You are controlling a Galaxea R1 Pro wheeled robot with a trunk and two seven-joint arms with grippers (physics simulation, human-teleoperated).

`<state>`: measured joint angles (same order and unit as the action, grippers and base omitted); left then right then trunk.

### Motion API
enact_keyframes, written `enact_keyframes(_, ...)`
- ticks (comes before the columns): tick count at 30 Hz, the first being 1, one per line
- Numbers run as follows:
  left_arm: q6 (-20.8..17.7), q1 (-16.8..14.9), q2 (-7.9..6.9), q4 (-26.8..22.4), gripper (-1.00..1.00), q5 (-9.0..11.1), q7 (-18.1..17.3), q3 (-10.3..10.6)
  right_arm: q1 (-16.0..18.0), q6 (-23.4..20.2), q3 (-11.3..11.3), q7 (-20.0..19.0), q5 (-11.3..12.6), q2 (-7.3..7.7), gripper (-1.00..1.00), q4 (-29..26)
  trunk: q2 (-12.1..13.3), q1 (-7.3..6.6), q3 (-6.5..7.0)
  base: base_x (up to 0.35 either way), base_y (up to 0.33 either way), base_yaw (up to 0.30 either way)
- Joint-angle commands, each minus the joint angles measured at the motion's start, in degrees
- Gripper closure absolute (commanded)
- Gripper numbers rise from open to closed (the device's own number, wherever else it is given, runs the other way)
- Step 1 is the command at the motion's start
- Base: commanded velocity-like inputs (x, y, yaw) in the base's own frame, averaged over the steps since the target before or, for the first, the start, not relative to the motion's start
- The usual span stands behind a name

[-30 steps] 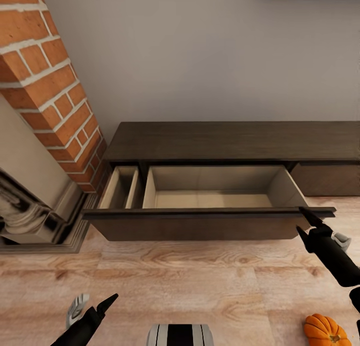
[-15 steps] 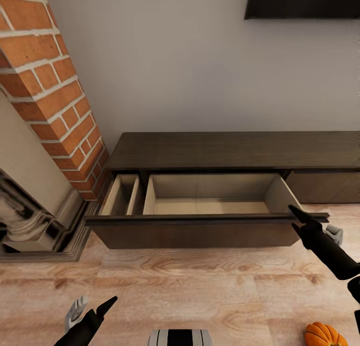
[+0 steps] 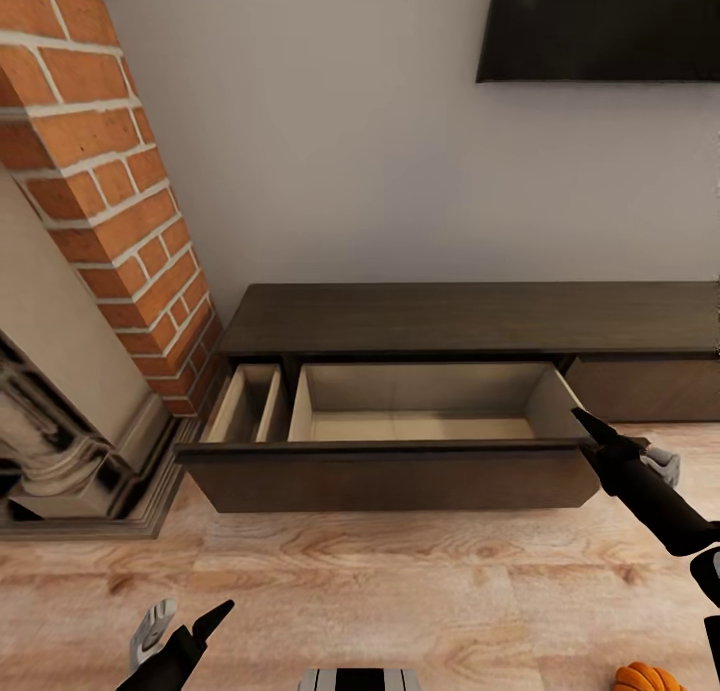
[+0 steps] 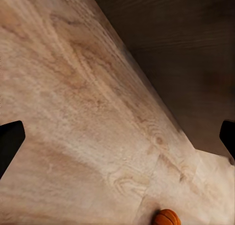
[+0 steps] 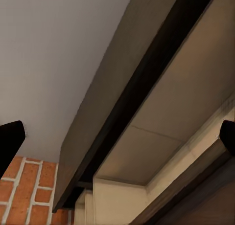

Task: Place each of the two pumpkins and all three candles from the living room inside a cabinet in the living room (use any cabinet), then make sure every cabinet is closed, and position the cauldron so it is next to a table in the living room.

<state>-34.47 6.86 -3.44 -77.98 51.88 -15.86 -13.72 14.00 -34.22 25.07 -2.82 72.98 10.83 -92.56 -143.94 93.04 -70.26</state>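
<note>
The long dark brown cabinet (image 3: 470, 321) stands against the wall with its wide drawer (image 3: 390, 476) pulled out; its beige inside holds nothing. My right gripper (image 3: 582, 431) is open at the right end of the drawer front, and its fingertips (image 5: 11, 139) frame the drawer's inner wall in the right wrist view. My left gripper (image 3: 190, 616) hangs open low over the floor, away from the cabinet. One orange pumpkin (image 3: 645, 678) lies on the floor at the bottom right, and the pumpkin (image 4: 166, 218) appears again in the left wrist view. Candles and cauldron are out of view.
A brick chimney column (image 3: 90, 171) and a carved fireplace surround (image 3: 60, 451) stand left of the cabinet. A dark screen (image 3: 600, 26) hangs on the wall above. Light wooden floor (image 3: 400, 581) stretches between me and the drawer. A shut drawer front (image 3: 650, 386) is at the right.
The camera has tilted up, so cabinet and pumpkin sit lower in the picture and more of the screen shows. My right gripper has crept slightly left along the drawer front's right end.
</note>
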Motion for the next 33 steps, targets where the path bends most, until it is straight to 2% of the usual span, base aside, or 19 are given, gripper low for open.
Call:
enact_keyframes(1,-0.30,0.00,0.01,0.18,-1.00,0.31,-0.05,-0.08,0.04,-0.33,0.09,-0.17,-0.02,0.01,-1.00,0.01,0.00,-0.03,0.20,0.000,0.000,0.000)
enact_keyframes(7,-0.06,-0.01,-0.05,0.82,-1.00,0.47,-0.06,-0.08,0.01,-0.36,0.07,-0.39,-0.03,0.05,-1.00,0.01,0.08,-0.19,1.52,0.000,0.000,0.000)
enact_keyframes(13,0.01,-0.01,-0.05,1.01,-1.00,0.43,-0.06,-0.08,-0.21,-0.32,0.06,-4.20,-0.21,0.00,-1.00,0.01,0.16,-0.34,2.85,0.000,0.000,0.000)
enact_keyframes(25,0.30,-0.19,0.17,1.13,-1.00,0.12,-0.05,0.27,-0.07,-0.85,-0.21,-4.97,-0.70,0.06,-1.00,0.01,0.32,-0.65,5.51,0.000,0.000,0.000)
enact_keyframes(27,0.84,-0.23,0.30,1.14,-1.00,0.09,-0.05,0.34,-0.02,-0.95,-0.68,-4.90,-1.78,0.18,-1.00,0.01,0.35,-0.70,5.96,0.000,0.000,0.000)
enact_keyframes(29,1.55,-0.28,0.37,1.18,-1.00,0.11,-0.05,0.41,0.01,-1.00,-1.67,-4.83,-3.96,0.34,-1.00,0.01,0.38,-0.75,6.40,0.000,0.000,0.000)
enact_keyframes(31,2.10,-0.31,0.40,1.17,-1.00,0.19,-0.11,0.47,0.03,-1.04,-3.30,-4.72,-7.45,0.55,-1.00,0.01,0.40,-0.80,6.84,0.000,0.000,0.000)
enact_keyframes(33,2.48,-0.33,0.42,0.87,-1.00,0.24,-0.27,0.53,-0.01,-1.07,-5.13,-4.63,-12.43,0.69,-1.00,0.01,0.43,-0.86,7.28,0.000,0.000,0.000)
